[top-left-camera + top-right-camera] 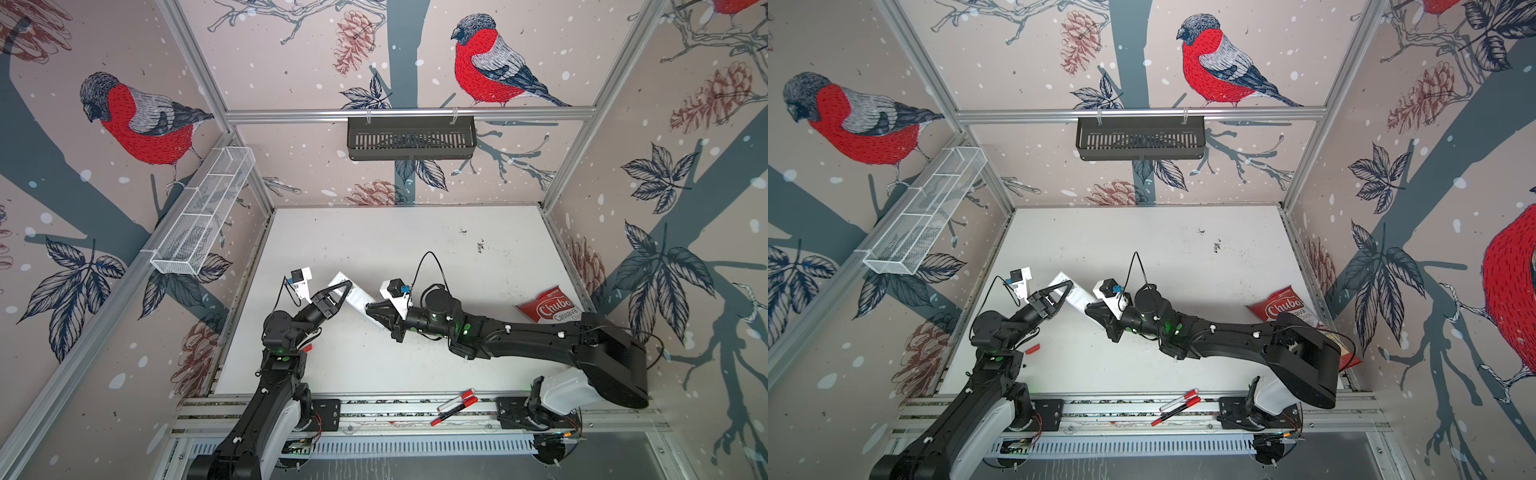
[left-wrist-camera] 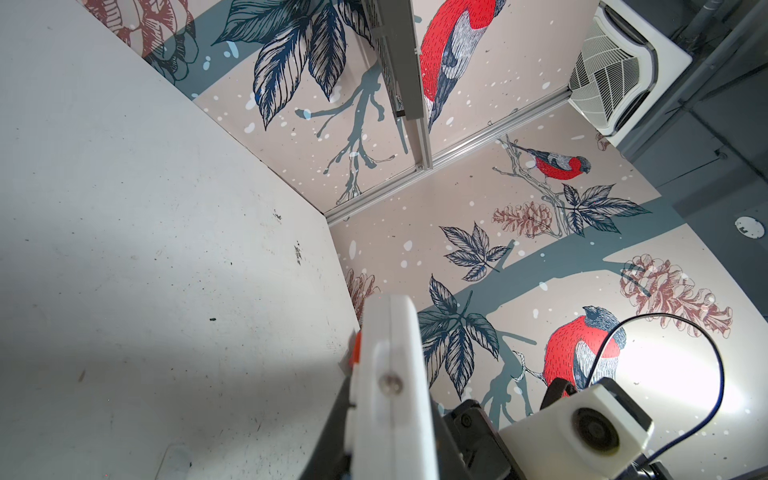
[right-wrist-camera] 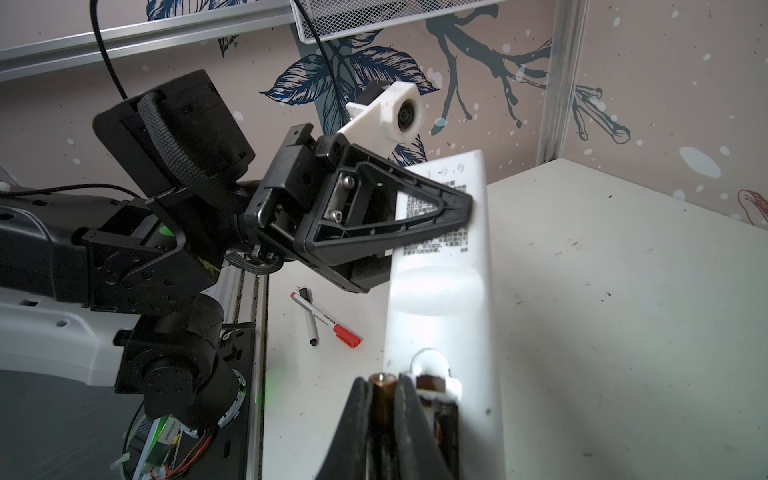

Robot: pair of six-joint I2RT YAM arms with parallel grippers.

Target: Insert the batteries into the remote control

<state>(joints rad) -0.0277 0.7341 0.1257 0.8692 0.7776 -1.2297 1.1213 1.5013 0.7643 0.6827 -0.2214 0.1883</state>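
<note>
Remote control [image 3: 440,291]: we judge it light, stiff, slick plastic; left claw [image 3: 461,208] grasps its flat faces. Battery [image 3: 382,388]: tiny, roll-prone; right claw [image 3: 384,397] clenched around it.

Left arm [image 1: 266,399] and right arm [image 1: 532,338] are black with white base shells [image 1: 569,390], green lights [image 1: 465,328], cables [image 1: 432,259]; left tool [image 3: 465,208] is triangular.
</note>
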